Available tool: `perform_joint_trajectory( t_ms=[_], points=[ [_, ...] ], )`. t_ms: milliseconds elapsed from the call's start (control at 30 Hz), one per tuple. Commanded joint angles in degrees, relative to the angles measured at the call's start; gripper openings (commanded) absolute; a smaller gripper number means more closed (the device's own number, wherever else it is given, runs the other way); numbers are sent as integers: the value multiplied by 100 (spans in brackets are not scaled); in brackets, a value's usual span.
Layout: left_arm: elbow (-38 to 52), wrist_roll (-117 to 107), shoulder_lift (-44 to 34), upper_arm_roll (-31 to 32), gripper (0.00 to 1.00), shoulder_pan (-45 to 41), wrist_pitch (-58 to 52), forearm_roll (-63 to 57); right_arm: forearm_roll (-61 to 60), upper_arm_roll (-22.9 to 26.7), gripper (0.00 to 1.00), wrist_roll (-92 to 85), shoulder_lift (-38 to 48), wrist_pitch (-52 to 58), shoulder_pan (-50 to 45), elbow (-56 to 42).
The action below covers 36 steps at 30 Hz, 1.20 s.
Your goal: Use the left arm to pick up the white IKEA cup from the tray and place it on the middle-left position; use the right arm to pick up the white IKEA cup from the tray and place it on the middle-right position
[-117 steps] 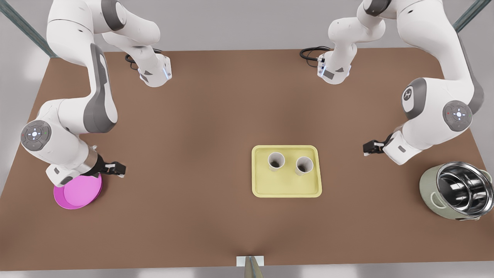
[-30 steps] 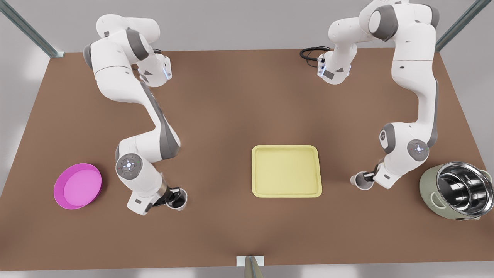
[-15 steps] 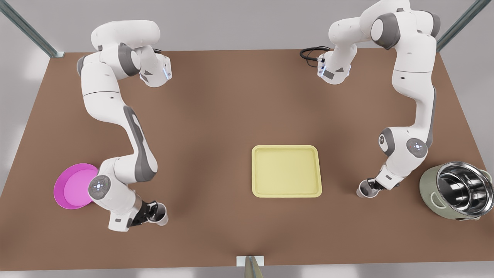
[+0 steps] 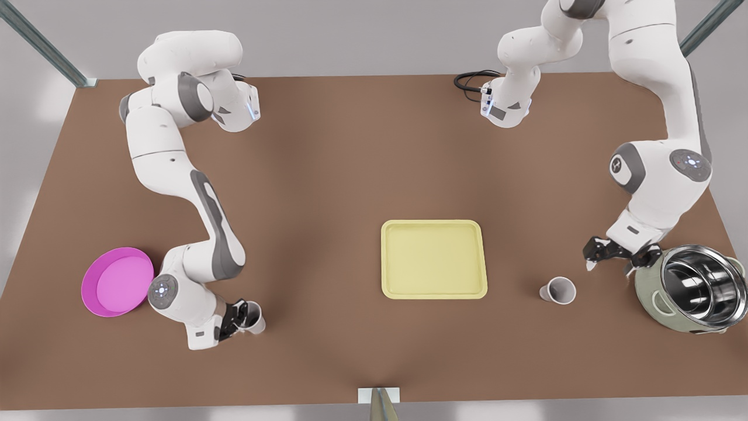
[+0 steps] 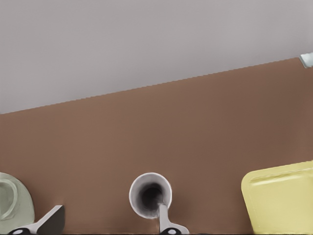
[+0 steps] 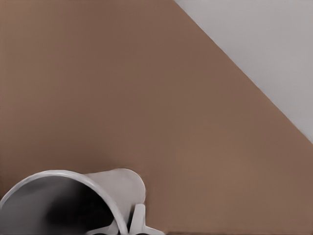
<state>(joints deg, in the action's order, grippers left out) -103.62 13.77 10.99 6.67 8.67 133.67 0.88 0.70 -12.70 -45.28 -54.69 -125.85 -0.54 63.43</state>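
Front view: looks steeply down from high above the near edge, takes in the whole table (image 4: 327,175). Left wrist view: sits low, faces the tray (image 5: 281,200) and standing cup (image 5: 150,195), both shared with the front view's lower middle and lower right. Right wrist view: presses close against a second cup (image 6: 115,186).

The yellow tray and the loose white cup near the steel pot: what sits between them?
Nothing: only bare brown table separates the tray from the cup, as the front view shows. The open left tool hangs beside the pot.
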Motion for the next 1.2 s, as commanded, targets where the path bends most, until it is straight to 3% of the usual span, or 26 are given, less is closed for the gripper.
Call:
perform_joint_trajectory(
  t_ms=[0,67,133,200,333,467,667,700,733,767,833,867,900,933,1000,1033,1067,1167],
  points=[
    [140,-990,-141,115,100,21,-2424,448,36,-22,14,-1053,11,395,10,3],
    [1352,-1780,-149,317,100,21,-4331,431,36,-22,14,-1044,-15,395,10,20],
    [720,-1579,-870,414,100,12,-3699,-272,36,-31,14,-1035,-76,395,10,38],
    [1546,-1956,-203,458,100,-40,-3989,-53,53,-31,14,-1026,-138,395,10,38],
    [1555,-2106,-132,405,100,91,-4016,-70,53,-22,15,-1009,-174,395,1,29],
    [1555,-2071,-132,396,100,241,-4016,-53,-192,-75,50,-965,-77,456,10,3],
    [1616,-1772,26,291,100,258,-3655,-105,-272,-93,54,-596,635,1475,-8,-33],
    [1608,-1702,140,-250,100,-265,-3568,-44,-263,-119,54,-298,898,1844,-16,-33],
    [1512,-1772,53,-1204,100,-1122,-3227,551,-254,-137,55,-34,1144,2134,-16,-41],
    [1282,-1746,-88,-1168,100,-1174,-3119,580,-246,-137,56,308,1355,2354,-16,-33],
    [1405,-1702,-18,-1177,100,-1183,-3190,554,-219,4,100,3344,1768,2952,220,-33],
    [1406,-1719,-26,-1177,100,-1183,-3198,492,112,-14,100,4044,1945,3172,344,-32],
    [1423,-1720,-26,-1116,100,-1209,-3277,475,1280,91,100,4106,1945,3294,361,-33],
    [1432,-1685,-18,-1036,100,-1289,-3278,264,1284,197,100,4088,1989,4217,738,-15],
    [1458,-1684,9,-1028,100,-1289,-3260,308,906,162,100,3992,2181,4675,1346,283],
    [1458,-1684,18,-1028,100,-1289,-3260,281,783,153,100,4036,2576,4342,1346,1011],
    [1458,-1684,18,-1028,100,-1289,-3269,281,467,162,100,4168,3429,3068,1372,2611],
    [1458,-1702,18,-1028,100,-1280,-3269,316,502,145,100,4643,3386,2917,1302,2464]
  ],
)
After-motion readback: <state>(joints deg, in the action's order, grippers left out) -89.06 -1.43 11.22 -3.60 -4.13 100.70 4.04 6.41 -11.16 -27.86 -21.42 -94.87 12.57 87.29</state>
